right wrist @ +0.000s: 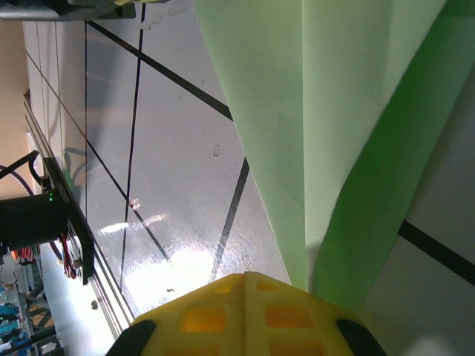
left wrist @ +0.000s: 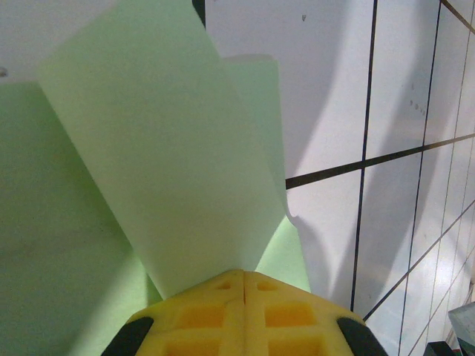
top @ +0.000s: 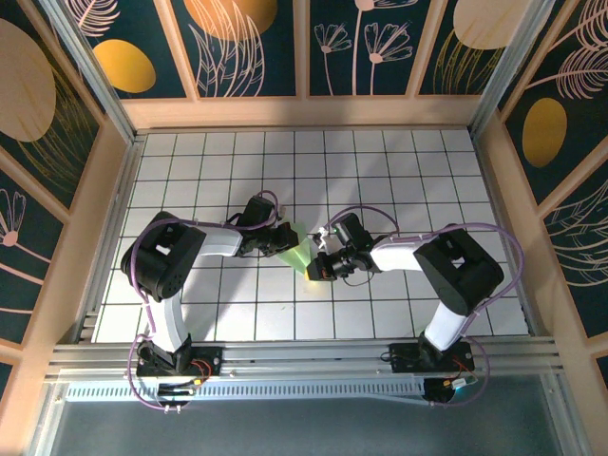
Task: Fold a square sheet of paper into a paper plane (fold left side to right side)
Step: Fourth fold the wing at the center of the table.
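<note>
Left pincer (left wrist: 243,274) and right pincer (right wrist: 245,277) both clenched on part-folded green paper (top: 297,252) mid-table (top: 408,190) between them; thin, floppy, tears easily, so pinch edges by creases, minimal tension.

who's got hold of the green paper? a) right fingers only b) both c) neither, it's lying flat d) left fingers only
b: the green paper runs straight into the shut left fingers and also into the shut right fingers.
</note>
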Robot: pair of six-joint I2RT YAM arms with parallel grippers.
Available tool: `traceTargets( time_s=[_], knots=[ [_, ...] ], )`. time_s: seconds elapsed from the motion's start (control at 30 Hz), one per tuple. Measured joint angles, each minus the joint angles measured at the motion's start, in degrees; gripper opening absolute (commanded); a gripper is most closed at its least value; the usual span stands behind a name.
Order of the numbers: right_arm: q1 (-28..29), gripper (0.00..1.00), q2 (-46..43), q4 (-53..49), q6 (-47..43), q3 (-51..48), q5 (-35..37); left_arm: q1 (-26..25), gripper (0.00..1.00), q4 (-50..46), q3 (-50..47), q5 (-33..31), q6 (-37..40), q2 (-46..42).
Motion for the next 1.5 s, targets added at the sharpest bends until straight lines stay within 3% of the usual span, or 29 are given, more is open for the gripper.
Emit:
traceTargets(
  time_s=[1.5],
  knots=[
    [0.0, 0.00, -0.2, -0.3, 0.0, -1.2, 0.3, 0.0, 0.00, 0.0, 0.0, 0.0, 0.4, 0.0]
  ],
)
